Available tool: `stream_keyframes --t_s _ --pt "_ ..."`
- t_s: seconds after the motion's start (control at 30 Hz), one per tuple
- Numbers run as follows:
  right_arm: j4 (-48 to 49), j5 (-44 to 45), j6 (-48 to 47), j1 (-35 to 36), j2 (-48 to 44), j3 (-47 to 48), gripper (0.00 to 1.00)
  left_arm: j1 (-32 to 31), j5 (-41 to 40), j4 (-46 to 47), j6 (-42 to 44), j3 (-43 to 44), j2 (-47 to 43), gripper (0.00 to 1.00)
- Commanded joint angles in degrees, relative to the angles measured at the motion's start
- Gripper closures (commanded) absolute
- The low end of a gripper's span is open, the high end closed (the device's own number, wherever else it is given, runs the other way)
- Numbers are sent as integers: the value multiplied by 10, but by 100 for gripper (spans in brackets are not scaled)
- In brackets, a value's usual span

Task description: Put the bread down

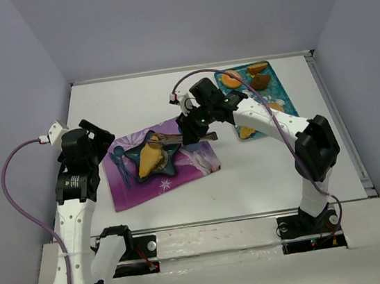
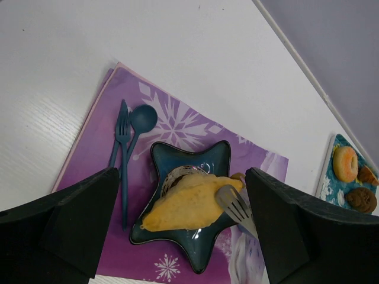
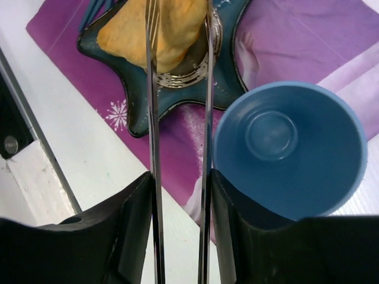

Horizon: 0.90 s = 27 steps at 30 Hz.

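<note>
Right gripper (image 3: 179,195) is squeezing a pair of metal tongs (image 3: 153,118), its black fingers (image 3: 133,231) pressing the two blades in until they are running close and almost parallel. The tong tips are reaching over the bread (image 3: 172,29), one lying across its top and the other along its edge. The bread is sitting in the star-shaped plate (image 3: 136,100), stretching from the plate's middle out over one point; whether it is resting fully on the plate or being lifted slightly, I cannot tell. The plate is lying on a purple mat (image 3: 284,35), with a blue cup (image 3: 290,148) standing just beside it on the mat's edge. A fork (image 2: 120,136) and spoon (image 2: 142,118) are lying side by side on the mat at the plate's other side. Left gripper (image 2: 183,231) is hanging above the mat with its fingers spread wide, holding nothing. A teal tray (image 1: 277,85) is sitting at the table's (image 1: 264,174) far right, carrying a doughnut (image 2: 345,164) and other pastries.
</note>
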Motion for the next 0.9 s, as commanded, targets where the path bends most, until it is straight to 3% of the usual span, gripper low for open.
stream_keyframes --t_s 0.0,0.2,0.67,0.77,0.87 --pt "6 46 14 4 -2 41 50 4 -8 4 11 11 -3 1" --pt "4 55 16 4 0 63 45 4 -7 8 10 8 -1 1" --pt "10 41 27 4 -14 146 45 3 -7 9 11 12 -6 1" --pt "16 91 50 4 -22 175 45 4 -5 10 11 12 -5 1" --pt "15 195 85 4 -34 197 45 4 -5 10 11 12 -4 1"
